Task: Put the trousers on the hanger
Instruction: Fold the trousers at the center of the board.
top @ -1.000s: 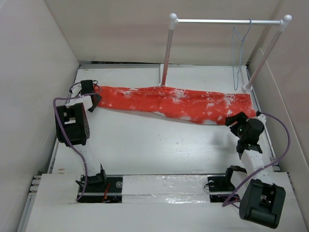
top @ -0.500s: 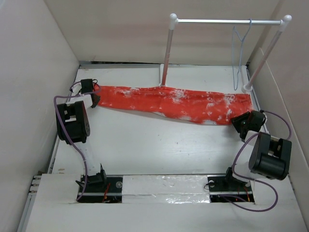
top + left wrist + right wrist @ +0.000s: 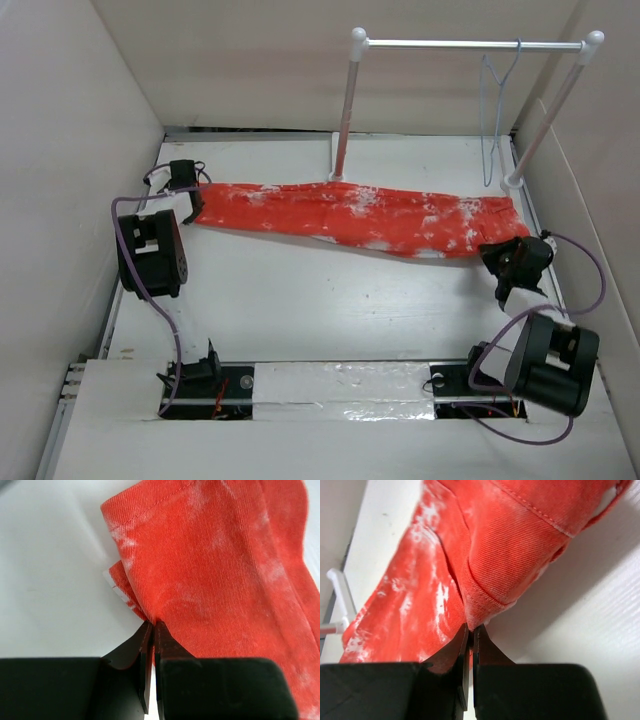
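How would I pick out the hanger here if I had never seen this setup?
At the far side of the table stands a white two-post rail stand. Near the right end of its top bar hangs the hanger, a thin pale blue-grey wire triangle with a curved hook. Unlike the thick white posts and the orange-red trousers lying flat below, it is slender wire.

Left gripper (image 3: pixel 152 630), bottom centre: two black fingers pressed together, pinching edge of trousers (image 3: pixel 225 580). Orange-red twill with white mottling fills centre and right. Stitched hem runs along upper-left corner. Second fabric layer folded beneath at left, small white tab showing. Pale surface (image 3: pixel 50 580) at left.
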